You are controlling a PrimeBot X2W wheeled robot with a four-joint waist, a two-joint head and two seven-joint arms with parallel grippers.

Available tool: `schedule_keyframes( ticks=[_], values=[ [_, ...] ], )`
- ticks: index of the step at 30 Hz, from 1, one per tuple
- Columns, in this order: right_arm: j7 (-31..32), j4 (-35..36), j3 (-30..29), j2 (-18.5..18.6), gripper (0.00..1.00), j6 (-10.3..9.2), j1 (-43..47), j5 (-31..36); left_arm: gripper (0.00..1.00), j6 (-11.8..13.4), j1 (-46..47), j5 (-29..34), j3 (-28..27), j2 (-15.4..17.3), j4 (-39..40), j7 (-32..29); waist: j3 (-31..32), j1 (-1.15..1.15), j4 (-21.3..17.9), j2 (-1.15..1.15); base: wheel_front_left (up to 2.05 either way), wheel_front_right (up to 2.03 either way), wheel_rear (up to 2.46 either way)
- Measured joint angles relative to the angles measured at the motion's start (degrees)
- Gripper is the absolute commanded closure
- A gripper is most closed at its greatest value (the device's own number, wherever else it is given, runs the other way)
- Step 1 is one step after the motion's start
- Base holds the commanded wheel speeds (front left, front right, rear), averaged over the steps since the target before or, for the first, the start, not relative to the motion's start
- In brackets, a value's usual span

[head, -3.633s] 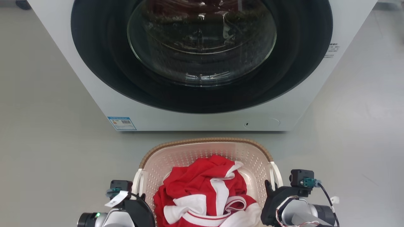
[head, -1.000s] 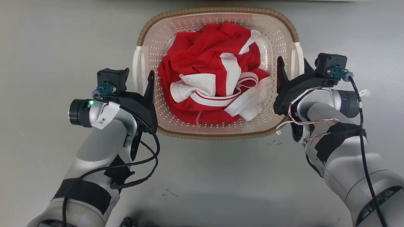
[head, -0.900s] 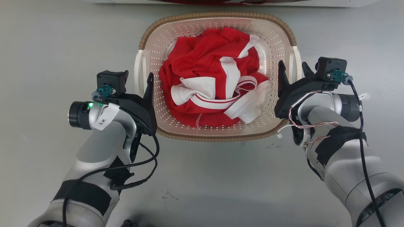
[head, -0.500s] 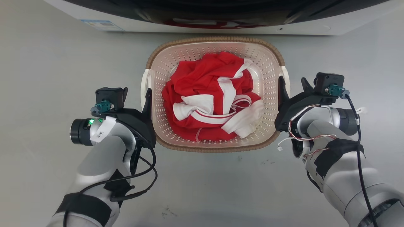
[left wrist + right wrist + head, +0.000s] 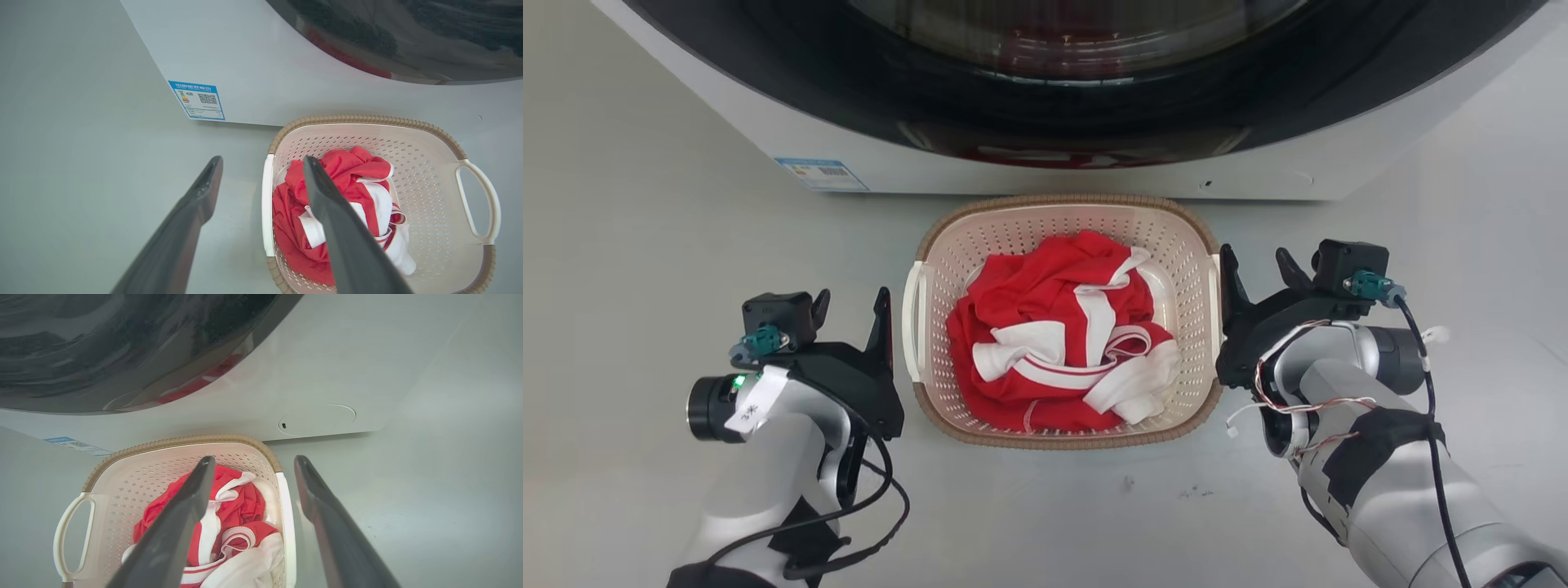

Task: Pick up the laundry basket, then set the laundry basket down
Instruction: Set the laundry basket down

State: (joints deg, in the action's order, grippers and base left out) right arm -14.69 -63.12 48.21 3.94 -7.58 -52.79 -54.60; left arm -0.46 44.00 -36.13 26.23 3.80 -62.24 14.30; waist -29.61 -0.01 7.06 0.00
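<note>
Fingers (image 5: 192,216) of the left gripper (image 5: 853,294) are spread wide and grip nothing. In the head view they sit just outside the left handle (image 5: 267,212); we can't tell whether the inner one touches it.

Between the arms, the laundry basket (image 5: 1062,201) stands flat on the floor (image 5: 645,261), close in front of the washing machine (image 5: 931,178), with a red-and-white garment (image 5: 1054,343) bunched inside.

On the right gripper (image 5: 1253,253) it's the same: fingers (image 5: 179,522) well apart and empty. The inner one is hard by the right handle (image 5: 287,522), the outer one over bare floor. Contact is unclear there too.

Our read: the basket is down and neither arm holds it, so this looks like the set-down end of the task. A pre-grasp pose would look alike, though.
- If set-down: we pull both arms out sideways and up, clear of the handles, with no snagging.
- If pre-grasp: each pair must straddle its handle, both pairs pinch at once, then we lift level.
</note>
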Motion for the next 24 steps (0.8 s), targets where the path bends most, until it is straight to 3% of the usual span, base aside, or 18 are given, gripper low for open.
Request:
schedule_keyframes(
  ticks=[15, 24],
  values=[
    [0.0, 8.1, -6.1, 1.1, 0.00, 0.00, 12.3, 4.6, 0.00, 1.0, -13.7, 2.1, -3.2, 3.4, 9.7, 0.0, 12.6, 0.00, -0.8, 0.00, 0.00, 0.00, 0.00],
    [0.0, 15.5, -10.7, 2.5, 0.00, 0.00, 22.3, 8.7, 0.00, 3.0, -24.1, 5.0, -4.4, 3.4, 18.3, 0.0, 19.8, 0.00, -1.0, -0.01, 0.00, 0.00, 0.00]
  ],
)
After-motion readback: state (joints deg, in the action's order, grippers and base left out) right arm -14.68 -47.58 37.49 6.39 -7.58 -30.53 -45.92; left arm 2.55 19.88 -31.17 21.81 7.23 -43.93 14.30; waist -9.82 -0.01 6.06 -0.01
